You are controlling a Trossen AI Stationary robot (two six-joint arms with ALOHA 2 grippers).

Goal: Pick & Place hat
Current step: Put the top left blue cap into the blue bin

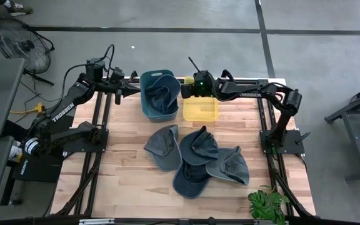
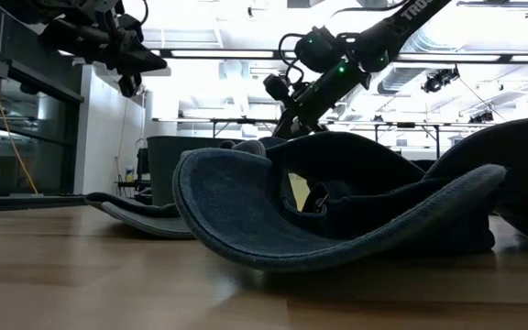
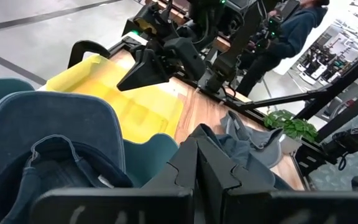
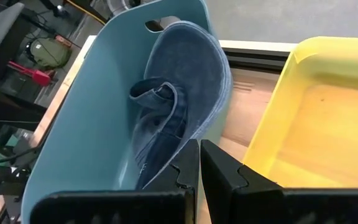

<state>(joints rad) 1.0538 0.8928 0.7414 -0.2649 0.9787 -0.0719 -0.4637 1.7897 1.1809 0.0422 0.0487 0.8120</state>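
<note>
A blue hat [image 4: 173, 93] lies in the teal bin [image 1: 149, 106] at the table's far edge, its brim leaning against the bin's wall. Beside the teal bin stands a yellow bin [image 1: 200, 110]. Several more hats, grey [image 1: 163, 147] and dark blue [image 1: 199, 147], lie in a heap on the middle of the table. My right gripper [image 4: 199, 163] hangs shut above the gap between the two bins, with nothing between its fingers. My left gripper [image 3: 197, 168] stays shut and raised just left of the teal bin [image 3: 135, 158].
A green plant [image 1: 267, 204] sits at the table's near right corner. The wooden table [image 1: 124, 181] shows bare boards at the near left. The arms' black frames run along both sides. A person [image 3: 291, 31] stands beyond the table.
</note>
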